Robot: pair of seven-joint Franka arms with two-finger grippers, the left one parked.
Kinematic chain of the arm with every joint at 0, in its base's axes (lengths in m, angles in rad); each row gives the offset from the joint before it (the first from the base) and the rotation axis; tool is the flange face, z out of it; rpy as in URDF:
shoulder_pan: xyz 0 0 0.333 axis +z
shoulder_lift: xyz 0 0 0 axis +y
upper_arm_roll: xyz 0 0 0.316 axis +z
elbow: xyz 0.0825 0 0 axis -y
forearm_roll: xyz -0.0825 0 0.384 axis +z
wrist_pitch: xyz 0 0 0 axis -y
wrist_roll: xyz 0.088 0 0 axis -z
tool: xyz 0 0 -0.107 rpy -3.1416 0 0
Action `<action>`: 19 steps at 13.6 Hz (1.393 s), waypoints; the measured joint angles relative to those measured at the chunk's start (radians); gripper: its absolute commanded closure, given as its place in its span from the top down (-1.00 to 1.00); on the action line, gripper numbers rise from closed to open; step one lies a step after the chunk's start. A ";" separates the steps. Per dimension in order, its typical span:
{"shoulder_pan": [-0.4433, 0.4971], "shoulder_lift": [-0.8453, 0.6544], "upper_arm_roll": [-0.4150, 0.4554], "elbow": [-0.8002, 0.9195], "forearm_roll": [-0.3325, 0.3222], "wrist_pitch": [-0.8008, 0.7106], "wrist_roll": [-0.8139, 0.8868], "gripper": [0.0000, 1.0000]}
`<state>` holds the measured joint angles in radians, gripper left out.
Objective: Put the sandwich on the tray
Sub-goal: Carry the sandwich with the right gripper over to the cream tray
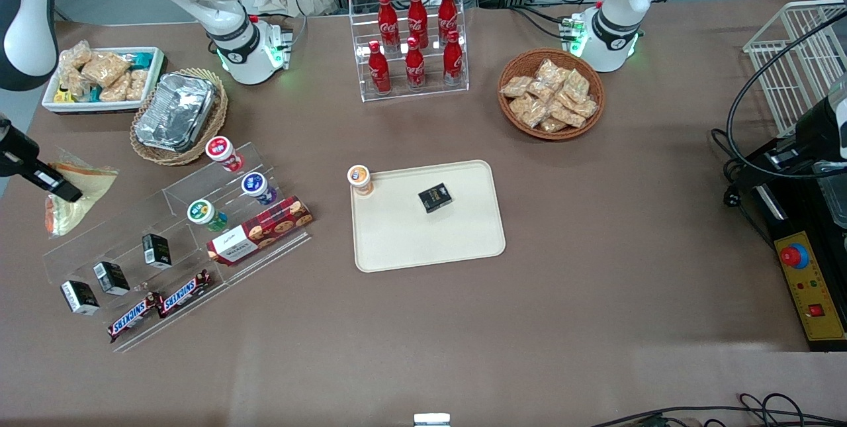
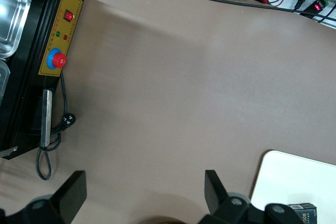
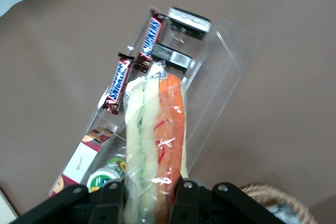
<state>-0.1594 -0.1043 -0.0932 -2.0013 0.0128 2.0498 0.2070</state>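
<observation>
The sandwich [image 3: 156, 145], a clear-wrapped wedge with pale bread and orange and green filling, is held edge-on between the fingers [image 3: 111, 195] of the gripper [image 3: 144, 192], which are closed against its two faces. In the front view the sandwich [image 1: 76, 198] is seen lifted above the table [image 1: 595, 294] at the working arm's end, close to the table's edge, with the gripper [image 1: 56, 189] gripping its upper part. Below it, a clear acrylic stepped display [image 1: 165, 241] is laid out, on which two Snickers bars [image 3: 131, 64], small black cartons [image 1: 109, 277], three capped cups [image 1: 228, 185] and a red biscuit box [image 1: 259, 230] are carried. The tray [image 1: 430, 241] is set near the middle of the table, well apart from the sandwich; an orange-lidded cup [image 1: 359, 179] stands at one of its corners and a small black box [image 1: 435, 197] lies on it. A foil container [image 1: 177, 111] in a wicker basket and a white bin of snacks [image 1: 102, 79] are placed farther from the front camera than the display. A rack of red cola bottles [image 1: 413, 40] and a basket of snack packets [image 1: 550, 93] are also seen farther from the front camera than the tray.
</observation>
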 measured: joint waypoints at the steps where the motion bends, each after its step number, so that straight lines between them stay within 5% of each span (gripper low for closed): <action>1: 0.001 0.000 0.008 0.006 0.001 0.000 -0.072 -1.00; 7: 0.057 0.002 0.118 0.038 0.002 -0.016 -0.173 -1.00; 14: 0.360 0.083 0.126 0.128 -0.033 -0.017 -0.302 -1.00; 19: 0.536 0.280 0.126 0.293 -0.047 0.021 -0.315 -1.00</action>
<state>0.3764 0.1755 0.0330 -1.7079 -0.0340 2.0712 -0.1077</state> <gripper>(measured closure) 0.771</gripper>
